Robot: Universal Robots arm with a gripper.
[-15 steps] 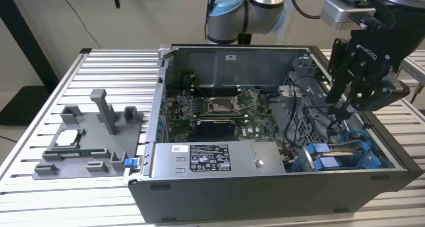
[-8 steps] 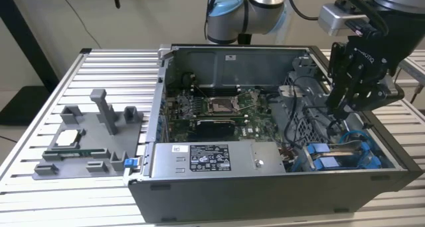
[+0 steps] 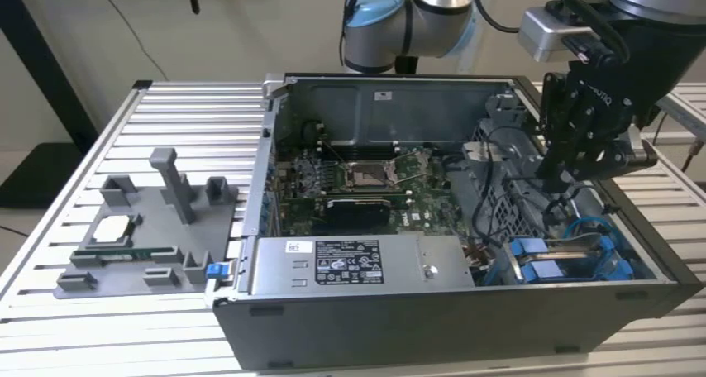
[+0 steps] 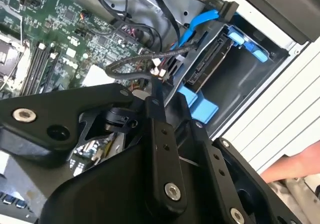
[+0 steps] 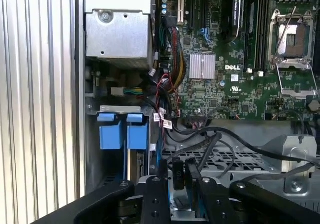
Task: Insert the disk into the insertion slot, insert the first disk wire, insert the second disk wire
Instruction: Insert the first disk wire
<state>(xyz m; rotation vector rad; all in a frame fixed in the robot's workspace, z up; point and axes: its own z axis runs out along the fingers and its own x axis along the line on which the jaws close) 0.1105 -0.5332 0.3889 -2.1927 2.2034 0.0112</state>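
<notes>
The disk (image 4: 209,67) sits edge-on inside the insertion slot (image 4: 239,81), a grey metal bay at the case's corner on the exterior view's right. Its blue carrier tabs (image 5: 123,132) stick out of the bay. My gripper (image 5: 177,173) hangs just over the perforated cage beside that bay, and between its fingers is a black wire connector (image 5: 178,178) whose dark cable (image 5: 220,134) loops back toward the motherboard. In the exterior view the gripper (image 3: 563,183) is at the case's open top, above the blue carriers (image 3: 551,265). A blue flat wire (image 4: 200,26) runs to the disk's end.
The open case holds a green motherboard (image 5: 235,78), a silver power supply (image 3: 353,265) and a bundle of tagged cables (image 4: 150,68) close to my fingers. A grey fixture with small parts (image 3: 144,228) lies on the slatted table. A person's hand (image 4: 295,165) rests outside the case.
</notes>
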